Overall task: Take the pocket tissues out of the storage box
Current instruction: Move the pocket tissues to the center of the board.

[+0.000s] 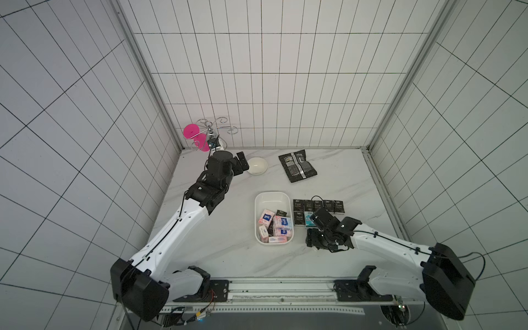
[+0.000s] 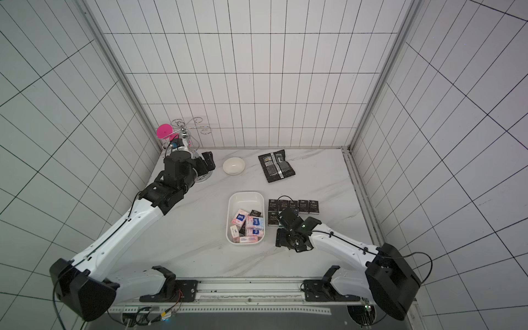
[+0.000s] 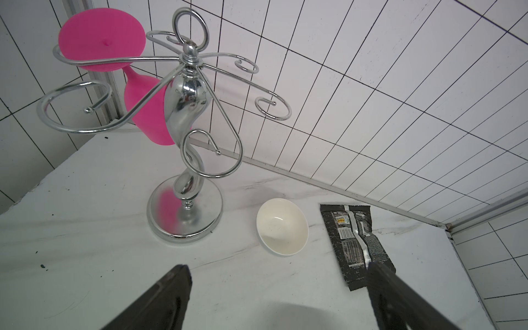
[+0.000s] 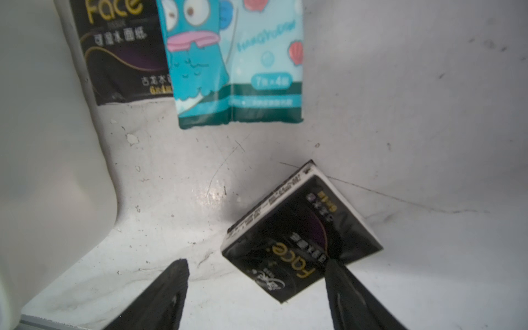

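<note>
The white storage box (image 1: 273, 194) (image 2: 245, 194) sits mid-table and holds several pink-white and black pocket tissues (image 1: 275, 227) (image 2: 248, 225). Right of it lie a row of black packets (image 1: 318, 206) (image 2: 294, 206) and a teal one (image 1: 308, 223) (image 4: 237, 63). My right gripper (image 1: 311, 238) (image 4: 255, 263) hangs low over the table beside the box wall (image 4: 43, 143). Its jaws are open. A black "Face" packet (image 4: 297, 237) lies askew on the table, one corner against one finger. My left gripper (image 1: 243, 164) (image 3: 278, 265) is open and empty at the back left.
A small white bowl (image 1: 257, 165) (image 3: 281, 230) and a black foil pouch (image 1: 297, 165) (image 3: 357, 243) lie near the back wall. A chrome rack (image 1: 211, 134) (image 3: 185, 114) with a pink glass (image 1: 192, 132) (image 3: 103, 37) stands in the back left corner.
</note>
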